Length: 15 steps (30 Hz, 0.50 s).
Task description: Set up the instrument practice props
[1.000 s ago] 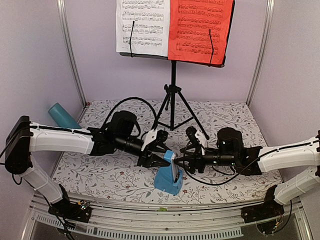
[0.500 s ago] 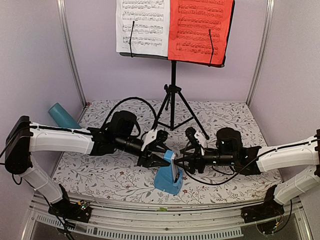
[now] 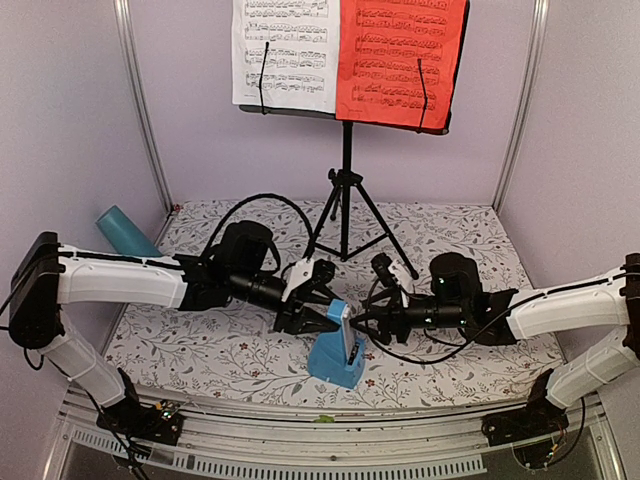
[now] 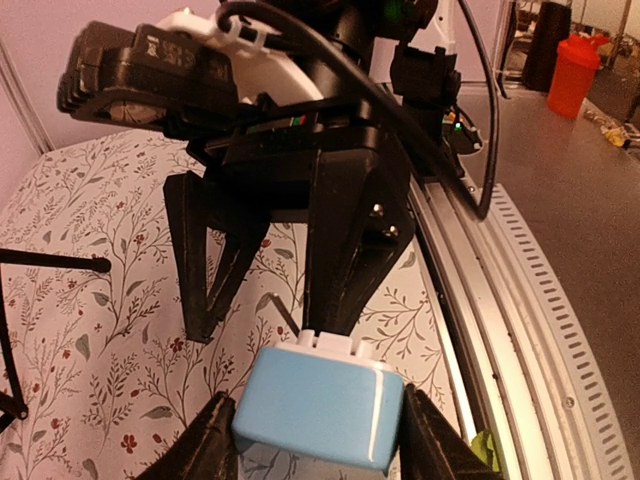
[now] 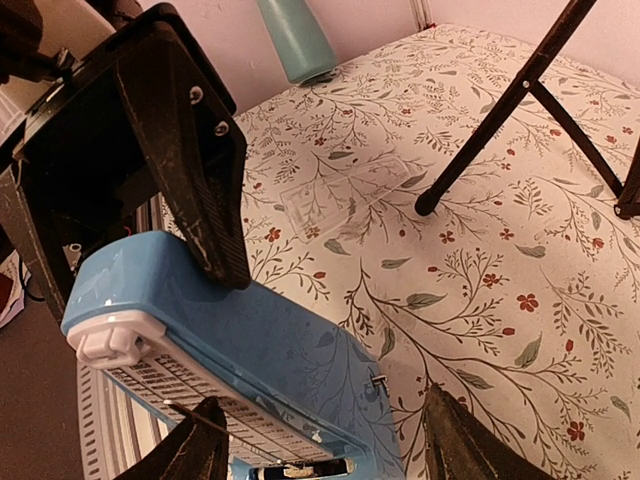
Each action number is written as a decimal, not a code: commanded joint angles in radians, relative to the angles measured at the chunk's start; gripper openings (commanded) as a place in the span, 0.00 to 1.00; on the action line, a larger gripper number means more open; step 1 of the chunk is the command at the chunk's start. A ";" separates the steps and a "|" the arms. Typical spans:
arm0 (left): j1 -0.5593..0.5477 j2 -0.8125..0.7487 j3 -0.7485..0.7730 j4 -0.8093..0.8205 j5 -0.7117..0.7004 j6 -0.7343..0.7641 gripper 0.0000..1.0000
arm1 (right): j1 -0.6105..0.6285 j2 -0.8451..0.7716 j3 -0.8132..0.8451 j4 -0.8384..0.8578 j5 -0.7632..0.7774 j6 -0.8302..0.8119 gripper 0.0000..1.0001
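Observation:
The small blue metronome (image 3: 337, 357) stands on the floral table near the front edge, between both arms. My left gripper (image 3: 333, 322) is shut on its narrow top (image 4: 320, 405), one finger (image 4: 205, 450) pressed on each side. My right gripper (image 3: 366, 327) is open, its fingers (image 5: 455, 440) standing either side of the metronome's lower face (image 5: 250, 370) with a gap on the right. At the back stands the black tripod music stand (image 3: 345, 200), a white sheet of music (image 3: 285, 50) and a red sheet of music (image 3: 400, 55) resting side by side on its desk.
A teal cup (image 3: 125, 232) leans in the back left corner. The stand's legs (image 5: 500, 120) spread over the mid table behind the grippers. A metal rail (image 3: 330, 440) runs along the front edge. Purple walls close in the sides and back.
My right arm has edged slightly left toward the metronome. The left arm and the metronome have stayed put.

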<state>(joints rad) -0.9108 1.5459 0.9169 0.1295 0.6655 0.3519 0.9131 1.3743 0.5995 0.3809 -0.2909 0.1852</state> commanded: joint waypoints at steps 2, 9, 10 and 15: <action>-0.011 -0.009 -0.010 -0.030 -0.021 0.011 0.32 | -0.005 -0.018 0.015 0.008 0.048 0.023 0.68; -0.011 -0.014 -0.022 0.008 -0.041 -0.020 0.32 | -0.025 -0.021 0.020 -0.006 0.114 0.063 0.71; -0.012 -0.015 -0.025 0.014 -0.047 -0.024 0.32 | -0.029 -0.019 0.023 -0.008 0.124 0.072 0.71; -0.015 -0.033 -0.047 0.055 -0.090 -0.049 0.32 | -0.059 -0.002 0.027 -0.016 0.150 0.095 0.72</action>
<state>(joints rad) -0.9157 1.5402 0.9028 0.1581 0.6327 0.3286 0.8818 1.3659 0.5995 0.3691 -0.1856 0.2443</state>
